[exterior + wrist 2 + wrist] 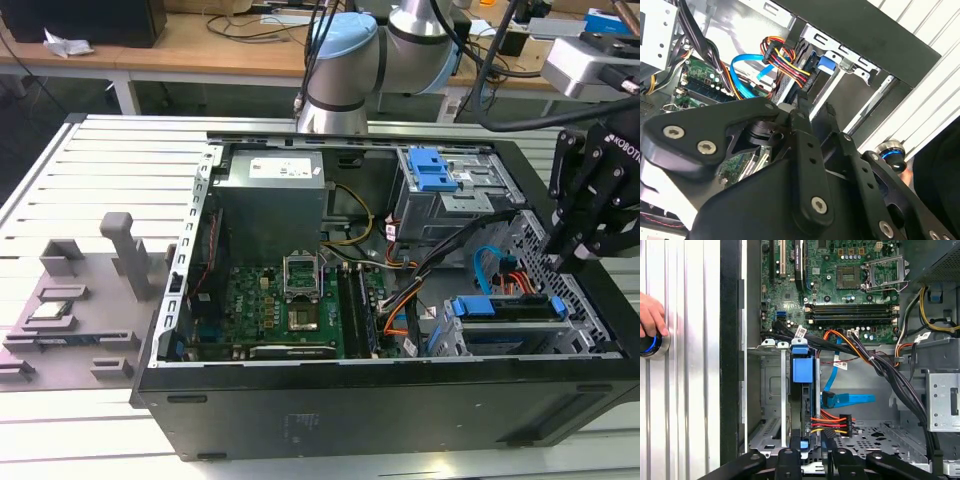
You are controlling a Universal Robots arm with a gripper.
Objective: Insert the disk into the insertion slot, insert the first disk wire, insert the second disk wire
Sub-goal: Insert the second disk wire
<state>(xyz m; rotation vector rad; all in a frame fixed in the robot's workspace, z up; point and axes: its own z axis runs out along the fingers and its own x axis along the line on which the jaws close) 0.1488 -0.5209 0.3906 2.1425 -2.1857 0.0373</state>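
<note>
- Slatted metal worktop (90, 160) carries an open black computer case (380, 410); desks with loose cables stand behind it.
- In the second wrist view the hand (815, 105) hangs above the outer edge of the case by the drive corner. Its fingers stand a narrow gap apart, and nothing shows between them.
- Just past the fingertips is a bundle of red, yellow and black power wires (832, 424). It runs to the rear edge of the disk (802, 372); I cannot tell whether its plug is fully home.
- The disk sits edge-on in its blue carrier, inside the insertion slot (770, 385), so the first step looks done.
- A flat blue data cable (847, 400) ends just beside the disk, and its plug appears free.
- My reading is that a wire step is in hand. It calls for lining a plug squarely with its socket on the disk and pressing straight in, clear of the neighbouring wires.
- Further out lie the motherboard (285, 305) and the taller bay with a blue latch (440, 190).
- A person's hand (650, 320) rests on a blue-lit button (649, 342) on the worktop.
</note>
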